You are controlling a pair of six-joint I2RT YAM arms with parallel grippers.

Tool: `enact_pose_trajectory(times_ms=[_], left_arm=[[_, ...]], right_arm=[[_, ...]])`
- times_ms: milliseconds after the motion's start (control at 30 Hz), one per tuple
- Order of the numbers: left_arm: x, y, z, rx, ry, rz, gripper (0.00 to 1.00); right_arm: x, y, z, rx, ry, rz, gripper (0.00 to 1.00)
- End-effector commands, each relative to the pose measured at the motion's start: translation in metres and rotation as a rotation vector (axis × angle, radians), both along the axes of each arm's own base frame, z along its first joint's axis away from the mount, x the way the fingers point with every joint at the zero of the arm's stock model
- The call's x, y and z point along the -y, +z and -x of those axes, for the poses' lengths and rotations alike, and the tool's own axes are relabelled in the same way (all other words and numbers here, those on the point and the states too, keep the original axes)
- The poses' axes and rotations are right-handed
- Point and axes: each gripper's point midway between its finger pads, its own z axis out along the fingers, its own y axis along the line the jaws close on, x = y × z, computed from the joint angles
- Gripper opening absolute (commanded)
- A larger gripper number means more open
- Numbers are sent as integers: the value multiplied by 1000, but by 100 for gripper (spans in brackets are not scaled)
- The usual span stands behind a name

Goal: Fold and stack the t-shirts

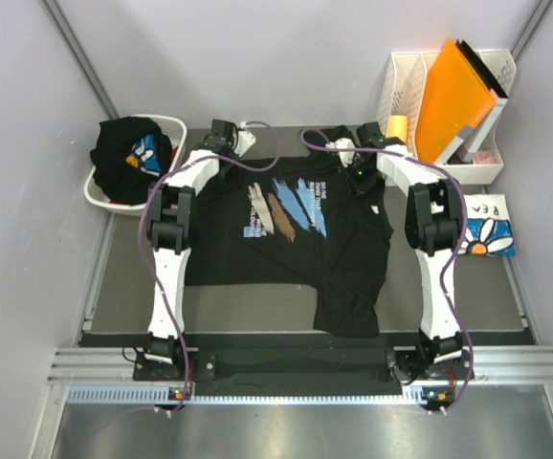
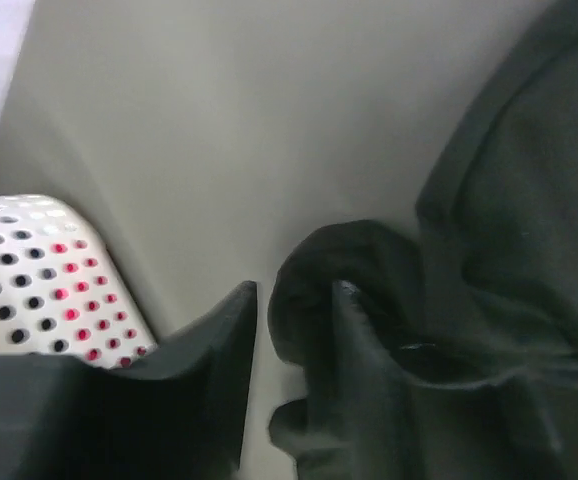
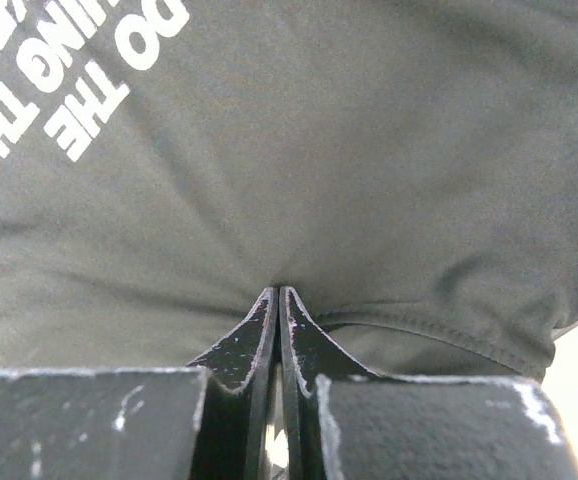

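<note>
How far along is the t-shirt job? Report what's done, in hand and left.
Done: one white tee lies folded at the far right. In hand: the black printed tee is spread out, unfolded; the right gripper pinches its cloth, and the left gripper is closing. Left: fold and stack it, then the black clothes in the basket.

White block capitals printed on the soft black cotton t-shirt read "DO" and "THE" in the right wrist view. Beside them, the fragments "ING" and "THA" are cut off at the frame's edge. From above, the folded white t-shirt with a blue daisy print shows the dark letters "PEA"; the small chest lettering on the black shirt is too tiny to read there.
</note>
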Motion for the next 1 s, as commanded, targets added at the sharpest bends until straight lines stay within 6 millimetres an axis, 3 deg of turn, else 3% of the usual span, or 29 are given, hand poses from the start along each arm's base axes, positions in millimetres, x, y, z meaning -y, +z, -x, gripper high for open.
enact_pose_trajectory(times_ms=[0,33,67,367,533,667,700,733,833,900,967], left_arm=[[-2,2,4,-80,-5,93,26],[-5,-7,10,-127,8,112,25],[-12,4,4,-104,29,133,26],[-24,0,16,-147,64,163,39],[-23,3,19,-154,58,178,39],[-19,-2,20,-167,57,196,31],[-19,-5,21,-178,56,197,8],[-19,-3,21,-177,60,199,0],[-18,-3,21,-178,69,207,0],[-21,8,16,-135,106,211,0],[-23,31,3,-40,140,209,0]], right_arm=[[12,26,-1,49,-10,17,0],[12,27,-1,50,-11,16,0],[13,26,0,45,-13,17,0],[9,29,-9,59,-14,12,0],[8,29,-9,63,-4,22,0],[8,27,-11,65,-7,26,0],[8,28,-13,72,-9,29,0],[8,28,-13,73,-7,29,0],[8,27,-14,75,-10,34,0],[9,26,-15,74,-12,32,0],[9,25,-16,72,-15,33,0]])
